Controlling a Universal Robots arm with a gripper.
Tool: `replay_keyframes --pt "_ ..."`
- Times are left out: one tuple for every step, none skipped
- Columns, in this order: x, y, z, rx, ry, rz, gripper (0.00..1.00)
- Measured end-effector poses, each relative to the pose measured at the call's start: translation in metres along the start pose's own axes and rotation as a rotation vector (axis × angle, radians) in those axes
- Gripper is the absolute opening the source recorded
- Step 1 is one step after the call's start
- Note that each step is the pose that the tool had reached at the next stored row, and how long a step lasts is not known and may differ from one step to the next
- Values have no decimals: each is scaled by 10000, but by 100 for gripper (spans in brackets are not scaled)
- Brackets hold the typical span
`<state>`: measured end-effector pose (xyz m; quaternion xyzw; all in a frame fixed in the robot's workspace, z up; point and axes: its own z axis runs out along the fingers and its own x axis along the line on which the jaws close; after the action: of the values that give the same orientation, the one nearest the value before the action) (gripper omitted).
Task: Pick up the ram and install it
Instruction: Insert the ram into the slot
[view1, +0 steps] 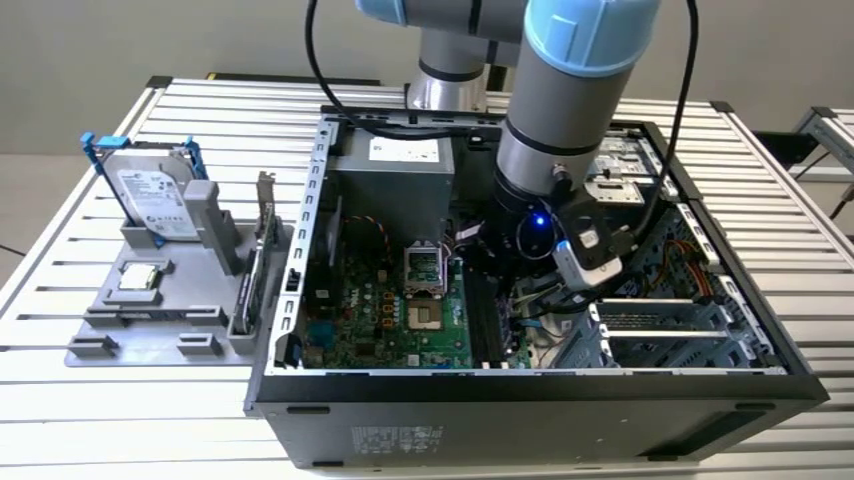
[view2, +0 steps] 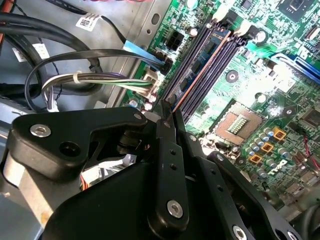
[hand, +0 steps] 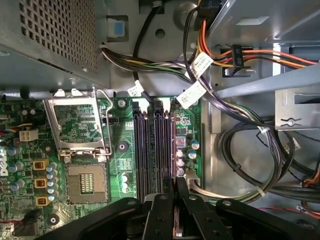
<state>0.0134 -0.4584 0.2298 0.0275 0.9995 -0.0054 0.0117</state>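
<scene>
Matt black jaws, glossy green motherboard (hand: 120, 150), perforated metal case (hand: 55, 35)

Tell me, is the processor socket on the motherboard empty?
Yes, the first wrist view shows the socket bare, its retention frame flipped open and no chip seated.

The ram (hand: 173, 150) is a long, thin stick, seen edge-on. It stands upright in a black slot, low in the middle of the first wrist view. It shows as a thin line in the upper middle of the second wrist view (view2: 200, 75).
</scene>
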Motion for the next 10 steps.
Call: replay_keyframes --pt "1 2 6 -2 0 -6 0" --pt "3 3 10 1 0 -12 0" --pt "4 6 14 1 0 -20 0" --pt "5 8 19 0 0 -24 0" --pt "6 11 25 -1 0 -29 0" --pt "7 12 31 -3 0 -33 0" --pt "8 13 36 -1 0 -38 0" --pt "9 14 41 -1 0 -40 0" --pt "9 14 48 -1 0 -43 0" --pt "9 13 50 0 0 -44 0"
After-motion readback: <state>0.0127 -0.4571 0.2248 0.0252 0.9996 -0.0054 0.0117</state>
